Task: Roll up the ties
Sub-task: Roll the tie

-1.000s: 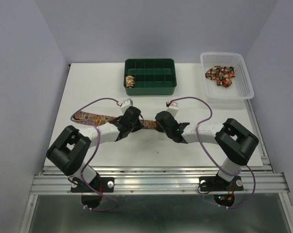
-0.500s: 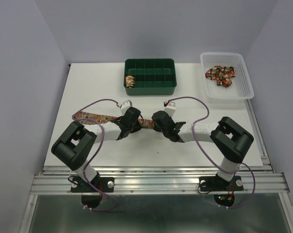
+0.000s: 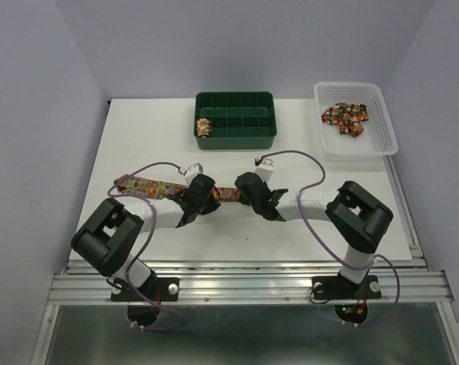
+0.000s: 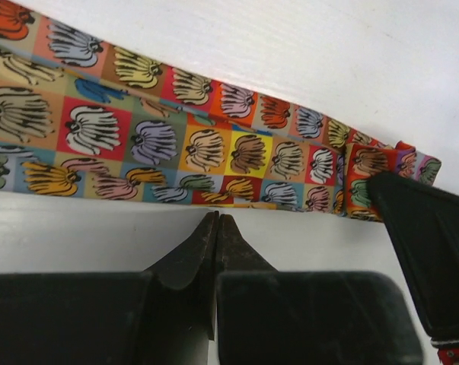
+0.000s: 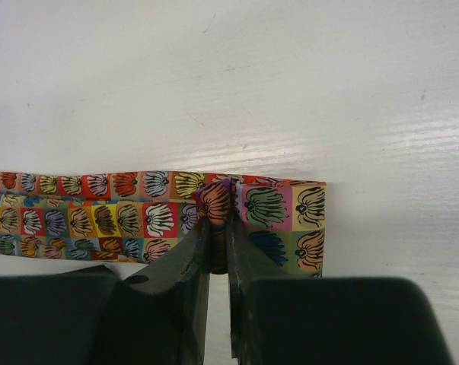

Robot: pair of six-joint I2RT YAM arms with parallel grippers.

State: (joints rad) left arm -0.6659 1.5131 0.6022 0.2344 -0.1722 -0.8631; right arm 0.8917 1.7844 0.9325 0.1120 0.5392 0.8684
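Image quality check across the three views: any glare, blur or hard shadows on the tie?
Top external: even, soft light, no glare, sharp, but the tie print is too small to read. Left wrist: print crisp, soft shadow along the tie's lower edge, left end effector a near-black mass. Right wrist: print and table grain sharp, no glare, right end effector equally dark.

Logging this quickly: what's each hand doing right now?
Left hand: closed, apparently empty, beside the multicoloured patchwork fabric necktie.
Right hand: closed, pinching that necktie.
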